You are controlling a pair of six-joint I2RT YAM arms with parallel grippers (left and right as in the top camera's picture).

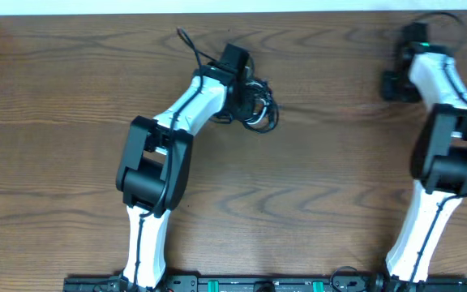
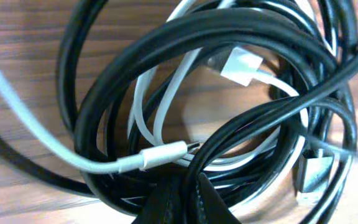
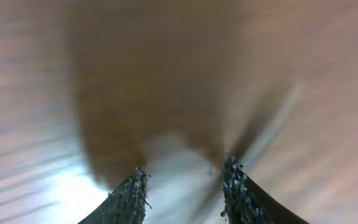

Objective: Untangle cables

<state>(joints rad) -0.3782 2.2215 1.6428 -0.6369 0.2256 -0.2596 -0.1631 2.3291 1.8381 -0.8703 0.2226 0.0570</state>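
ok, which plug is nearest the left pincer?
The slim silver plug on the white cable, just above the left pincer; the blocky white plug and the grey plug lie farther off.

table [image 1: 314,203]: matt grained wood | black cables [image 2: 229,28]: glossy smooth plastic | white cable [image 2: 36,134]: smooth, silvery metal plug [image 2: 163,154]

One left arm [image 1: 156,162], one right arm [image 1: 448,138], one table [image 1: 314,203], one tangle of cables [image 1: 258,109], one white cable [image 2: 163,154], black cables [image 2: 229,23] too looped to count.
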